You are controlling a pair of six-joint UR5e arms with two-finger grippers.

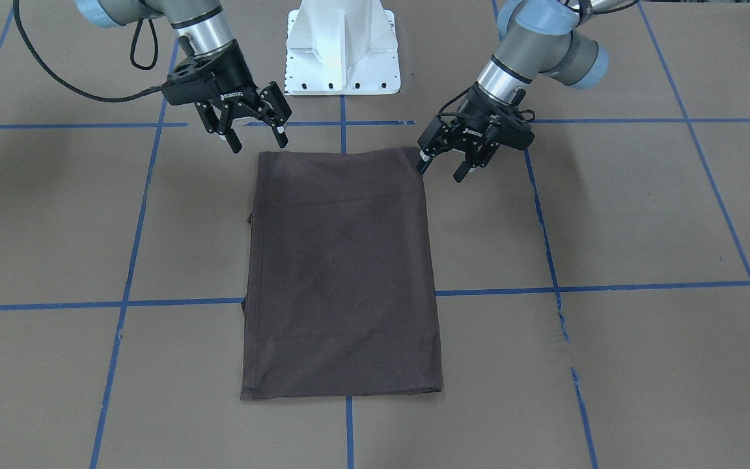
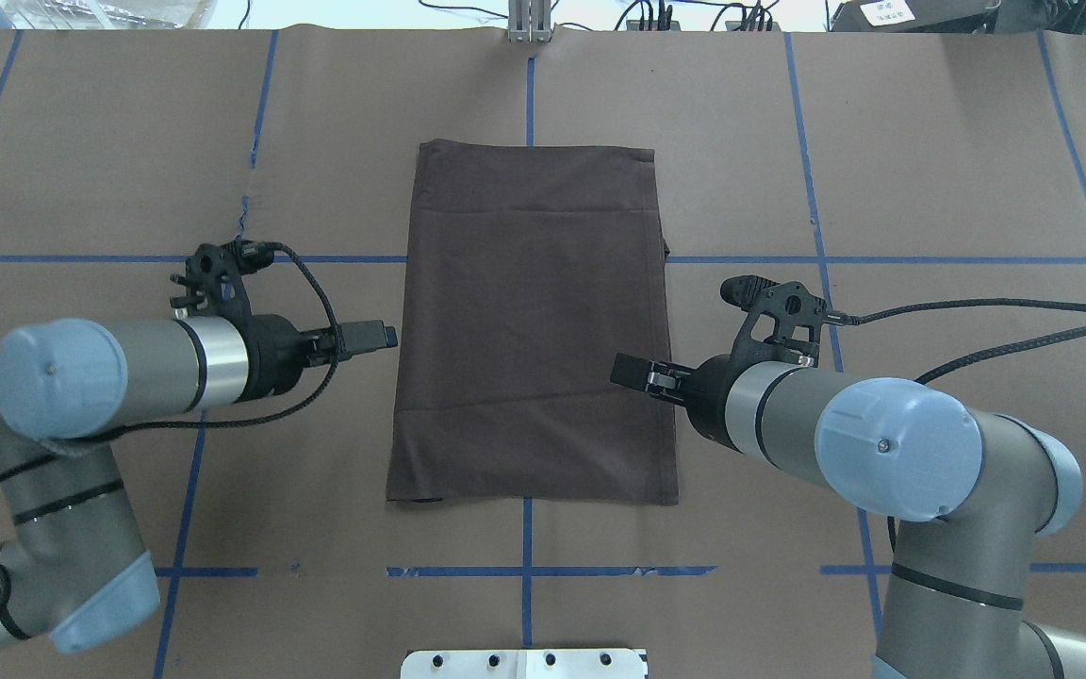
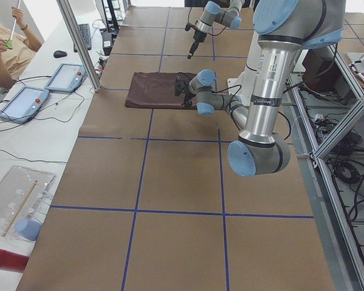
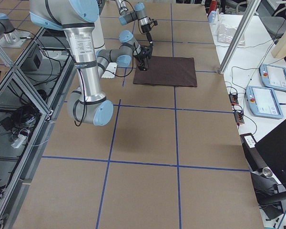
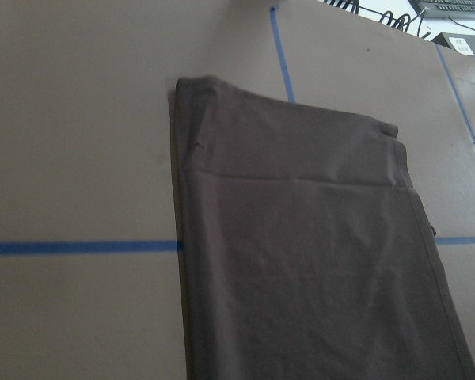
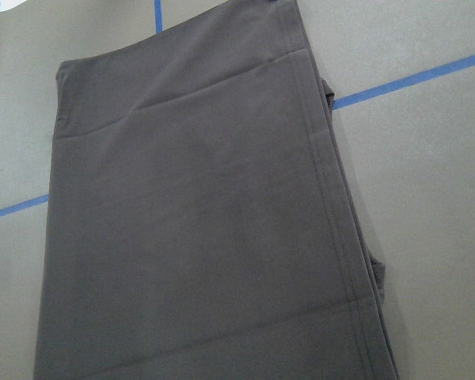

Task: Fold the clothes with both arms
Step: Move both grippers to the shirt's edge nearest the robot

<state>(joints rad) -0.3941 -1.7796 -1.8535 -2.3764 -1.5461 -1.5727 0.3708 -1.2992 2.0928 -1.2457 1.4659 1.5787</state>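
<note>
– Dark brown and folded: we see the T-shirt (image 1: 342, 273) as a long flat rectangle in the middle of the table (image 1: 642, 208), with one short edge towards the robot. Do we agree?

– We do. It lies on the brown paper cover, across the blue tape lines (image 1: 609, 286). In the wrist views we make out stacked layers at the edges and a stitched hem along one long side. What do we say of the left gripper (image 1: 441, 170)?

– It is released, with its fingers spread wide. It sits at the robot-side corner of the shirt, on that arm's own side. One fingertip is right at the cloth's edge, but it hangs above the cloth without touching.

– And the right gripper (image 1: 258, 141)?

– That one is released too, its fingers well apart and pointing down. In the front-facing view it hangs just beside the shirt's other robot-side corner, and we see a strip of table between its tips and the cloth. Overhead, its tip overlaps the shirt's long edge. It hangs well above the table.

– Between the two arms we see the white pedestal base (image 1: 342, 49), at the robot's edge of the table, well apart from the shirt.
</note>
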